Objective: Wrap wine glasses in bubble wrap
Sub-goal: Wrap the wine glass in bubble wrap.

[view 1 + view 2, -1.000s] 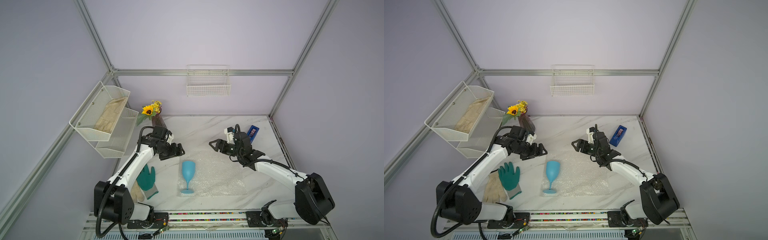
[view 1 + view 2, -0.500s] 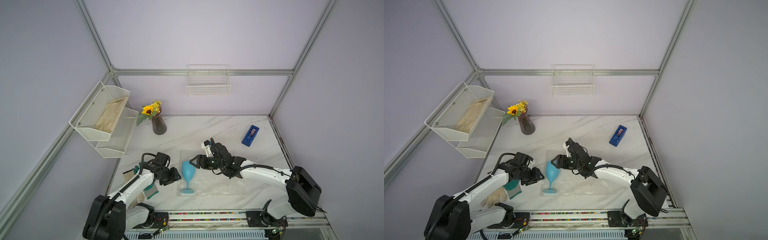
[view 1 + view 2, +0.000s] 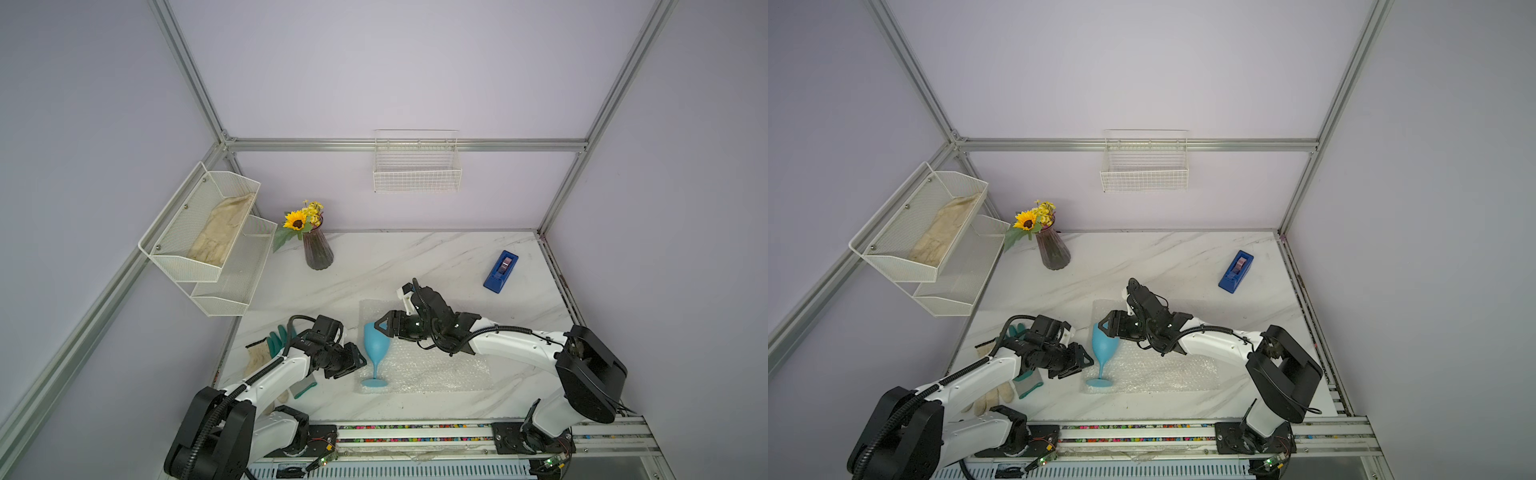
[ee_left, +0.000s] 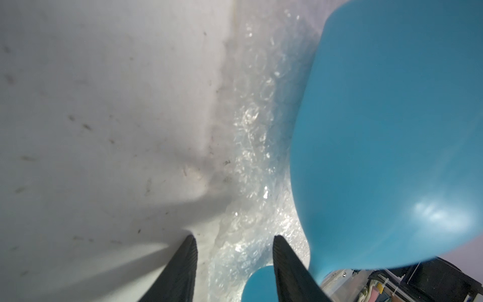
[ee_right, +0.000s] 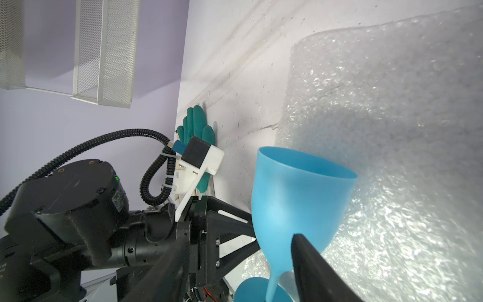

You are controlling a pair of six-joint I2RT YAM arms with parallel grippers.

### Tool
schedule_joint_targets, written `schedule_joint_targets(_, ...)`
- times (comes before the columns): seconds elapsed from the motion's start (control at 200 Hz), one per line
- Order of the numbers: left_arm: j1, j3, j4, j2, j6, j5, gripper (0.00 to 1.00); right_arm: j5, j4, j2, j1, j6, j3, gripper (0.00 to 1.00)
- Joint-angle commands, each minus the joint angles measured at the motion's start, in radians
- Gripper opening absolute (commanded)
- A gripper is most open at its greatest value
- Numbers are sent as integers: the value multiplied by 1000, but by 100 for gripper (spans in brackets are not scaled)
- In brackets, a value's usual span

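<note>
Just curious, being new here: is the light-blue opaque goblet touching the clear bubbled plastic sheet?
Touching. In both top views the light-blue goblet stands with its round foot on a corner of the bubbled sheet; the left wrist view shows bubbles around that foot.

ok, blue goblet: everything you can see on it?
The goblet is opaque light blue, matte, plastic-looking: rounded open cup, thin stem, flat round foot. It stands upright, foot on the bubble wrap at the sheet's near corner on the robot's left. The right tool is at the cup, the left tool beside the stem, both open; contact with either cannot be told.
</note>
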Motion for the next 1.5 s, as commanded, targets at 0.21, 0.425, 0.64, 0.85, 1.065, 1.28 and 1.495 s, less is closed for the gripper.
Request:
schedule_joint_targets(0.21,-9,-38,77,4,-30,61,26,-9,10,5,6,40,-16,65)
schedule_joint_targets(0.425,-37,-13,74,-47,-43,58,18,-29,7,14,4,57,-31,65)
schedule_joint_targets(0.64,-65,16,67,-98,-80,51,12,-22,-2,-13,-16,96,-71,65)
schedule_joint_targets(0.85,-120,75,63,-91,-116,28,3,-41,11,-69,-66,102,-156,65)
schedule_joint_targets(1.065,-192,143,63,-96,-161,-15,1,-48,16,-124,-91,99,-204,65)
schedule_joint_targets(1.28,-249,197,68,-75,-187,-42,0,-56,18,-158,-112,87,-231,65)
schedule_joint_targets(1.495,-334,259,113,-33,-230,-64,0,-73,21,-192,-157,84,-284,65)
